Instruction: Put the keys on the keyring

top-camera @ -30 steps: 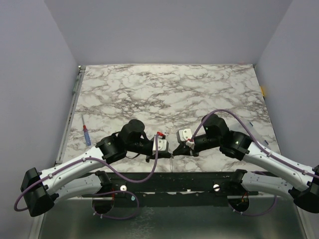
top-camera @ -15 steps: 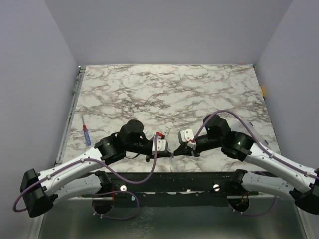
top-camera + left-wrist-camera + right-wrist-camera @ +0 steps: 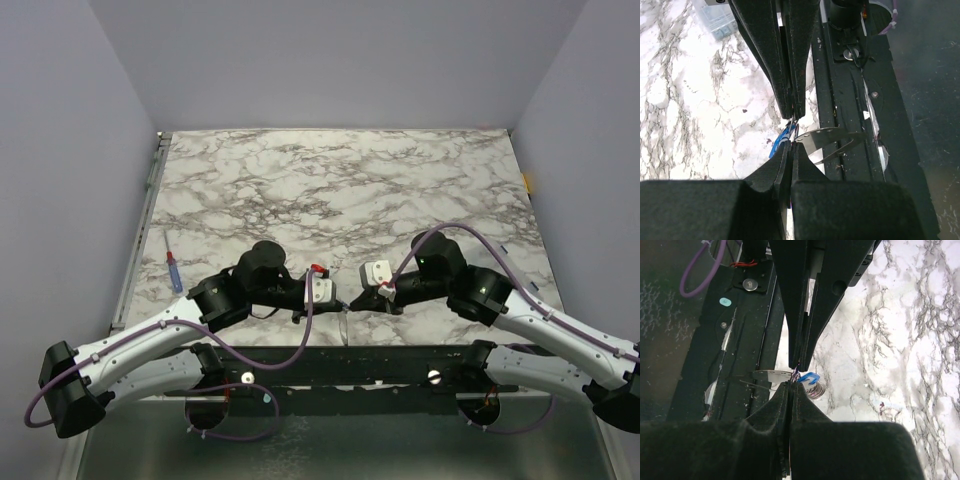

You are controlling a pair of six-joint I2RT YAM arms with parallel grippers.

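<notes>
My two grippers meet tip to tip at the table's front edge: the left gripper (image 3: 337, 302) and the right gripper (image 3: 353, 301). Both are shut. In the left wrist view my left gripper (image 3: 791, 146) pinches a flat silvery key (image 3: 832, 136) that sticks out over the black rail. A blue-headed key (image 3: 780, 140) hangs beside it. In the right wrist view my right gripper (image 3: 791, 384) pinches the thin wire keyring (image 3: 798, 371) between the two sets of fingertips. The blue key head (image 3: 809, 377), a silvery coil (image 3: 817, 390) and the silvery key (image 3: 767, 375) show there.
A blue-and-red-handled screwdriver (image 3: 174, 270) lies at the table's left edge. The black front rail (image 3: 400, 360) runs just below the grippers. Purple cables (image 3: 300, 340) loop along both arms. Grey walls close the table on three sides.
The grippers stay tip to tip at the same spot. The right wrist has shifted slightly right and the left wrist slightly left.
</notes>
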